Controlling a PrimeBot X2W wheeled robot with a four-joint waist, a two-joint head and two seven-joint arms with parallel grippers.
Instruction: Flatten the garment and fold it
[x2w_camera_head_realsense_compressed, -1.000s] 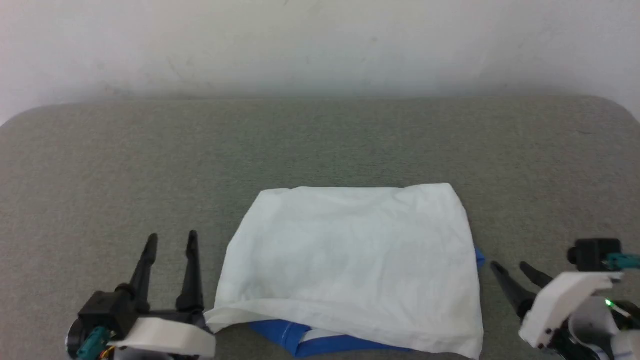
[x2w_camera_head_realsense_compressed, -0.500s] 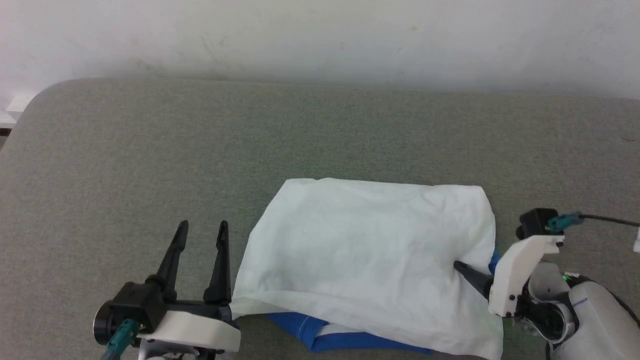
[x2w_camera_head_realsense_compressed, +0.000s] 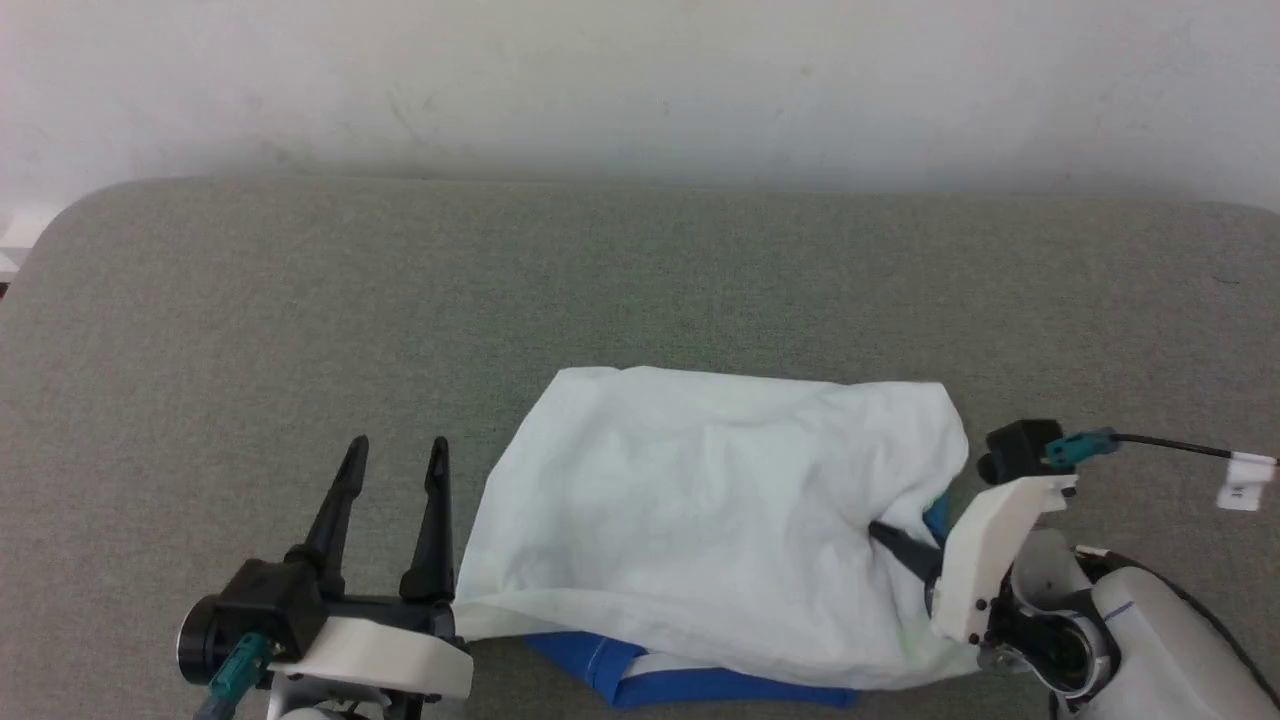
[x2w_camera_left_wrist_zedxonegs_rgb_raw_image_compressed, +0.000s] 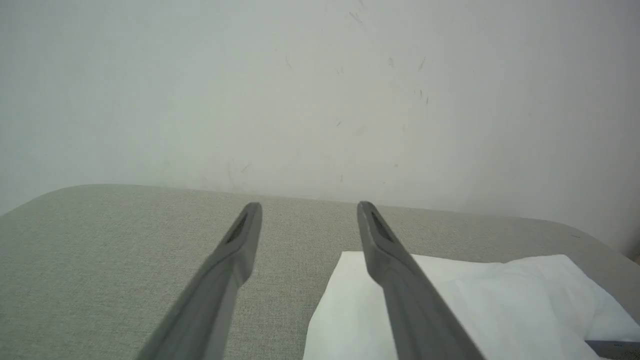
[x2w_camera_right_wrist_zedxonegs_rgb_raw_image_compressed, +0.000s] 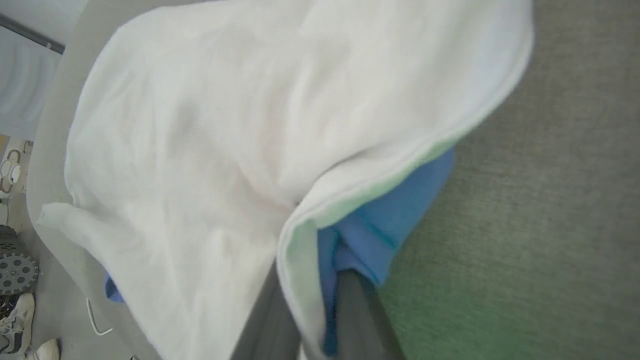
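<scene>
The garment (x2w_camera_head_realsense_compressed: 700, 510) lies folded on the grey table (x2w_camera_head_realsense_compressed: 640, 280), white cloth on top with a blue sleeve (x2w_camera_head_realsense_compressed: 680, 682) poking out at its near edge. My right gripper (x2w_camera_head_realsense_compressed: 885, 532) is shut on the garment's right edge, pinching white and blue layers together, and the cloth bunches there. In the right wrist view the garment (x2w_camera_right_wrist_zedxonegs_rgb_raw_image_compressed: 225, 125) drapes over my right gripper (x2w_camera_right_wrist_zedxonegs_rgb_raw_image_compressed: 312, 280), with blue fabric (x2w_camera_right_wrist_zedxonegs_rgb_raw_image_compressed: 385, 220) between the fingers. My left gripper (x2w_camera_head_realsense_compressed: 398, 442) stands open beside the garment's left edge, holding nothing. The left wrist view shows the left gripper (x2w_camera_left_wrist_zedxonegs_rgb_raw_image_compressed: 310, 206) open above the table, the garment (x2w_camera_left_wrist_zedxonegs_rgb_raw_image_compressed: 500, 310) to its right.
A pale wall (x2w_camera_head_realsense_compressed: 640, 80) runs behind the table's far edge. Bare grey table surface stretches to the left and beyond the garment. Past the table's edge, the right wrist view shows floor with a shoe (x2w_camera_right_wrist_zedxonegs_rgb_raw_image_compressed: 15, 340) and a wheel (x2w_camera_right_wrist_zedxonegs_rgb_raw_image_compressed: 15, 272).
The head camera has shifted. My right gripper moved in over the garment's right edge and shut on it, bunching the cloth inward. The left gripper stays open in place.
</scene>
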